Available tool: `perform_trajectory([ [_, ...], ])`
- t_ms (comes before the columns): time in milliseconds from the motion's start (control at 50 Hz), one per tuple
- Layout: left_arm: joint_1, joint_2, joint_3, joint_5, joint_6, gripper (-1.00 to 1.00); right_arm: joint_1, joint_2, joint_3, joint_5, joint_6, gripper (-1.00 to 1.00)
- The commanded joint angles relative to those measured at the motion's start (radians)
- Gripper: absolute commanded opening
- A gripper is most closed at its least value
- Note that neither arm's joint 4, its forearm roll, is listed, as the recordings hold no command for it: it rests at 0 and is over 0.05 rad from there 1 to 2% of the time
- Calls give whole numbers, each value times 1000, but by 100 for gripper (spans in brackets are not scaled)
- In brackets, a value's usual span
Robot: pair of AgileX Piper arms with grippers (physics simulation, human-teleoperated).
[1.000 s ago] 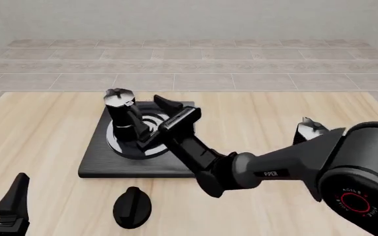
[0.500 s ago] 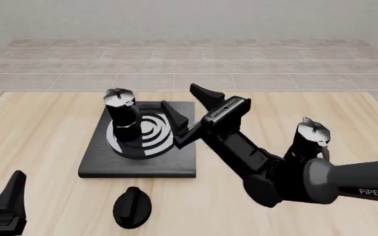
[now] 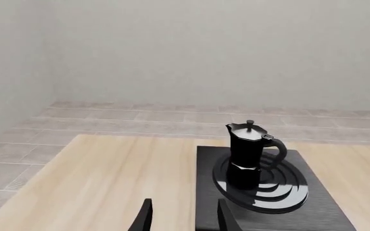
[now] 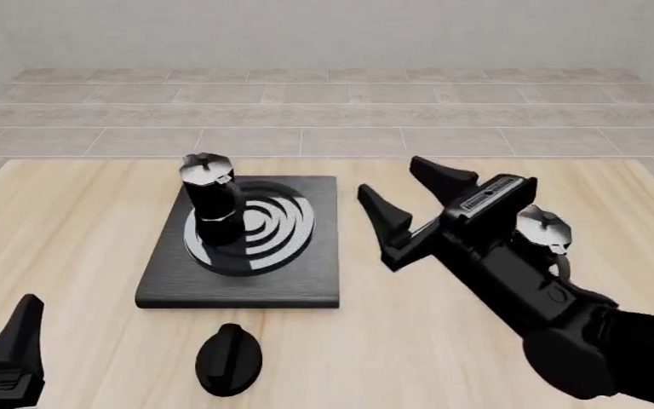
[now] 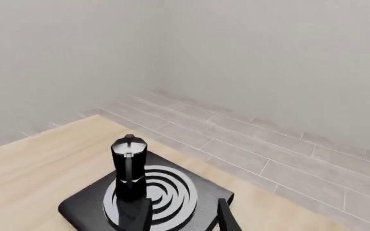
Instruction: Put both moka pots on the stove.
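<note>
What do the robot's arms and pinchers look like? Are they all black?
Yes, mostly. The right arm is matte black with rounded joints, and a small strip of white lettering sits on the block behind its gripper. The right gripper has two pointed, wedge-shaped black fingers. The left gripper shows the same pointed black finger at the picture's corner. No cables show.

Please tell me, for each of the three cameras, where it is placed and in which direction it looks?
Front view: above the arms' side, facing forward; shows the right gripper, the left gripper, both moka pots.
Left wrist view: behind its fingertips, facing the stove.
Right wrist view: behind its fingertips.
All share the pot on the burner.
</note>
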Motion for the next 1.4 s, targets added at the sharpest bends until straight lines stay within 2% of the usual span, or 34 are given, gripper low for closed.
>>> perform_trajectory([
  [20,-3,0,0,-2,-2,100,-91,-166,94,123,38,100],
  [180,2,0,3,-7,-2,100,-162,-281,186,178,77,100],
  [200,3,0,1,-4,-4,100,-187,-315,203,193,103,100],
  [240,2,0,3,-6,-2,100,-207,-333,215,200,97,100],
  [280,0,0,1,-3,-3,100,-251,-369,238,220,113,100],
  [360,0,0,4,-7,0,100,-289,-409,255,257,130,100],
  [580,-2,0,2,1,15,100,-410,-565,291,401,144,100],
  [620,-3,0,0,3,18,100,-428,-588,295,422,130,100],
  [720,-2,0,1,3,16,100,-454,-639,299,481,147,100],
  [920,1,0,5,2,21,100,-499,-697,324,574,142,100],
  [1400,2,0,2,3,22,100,-550,-719,370,662,140,100],
])
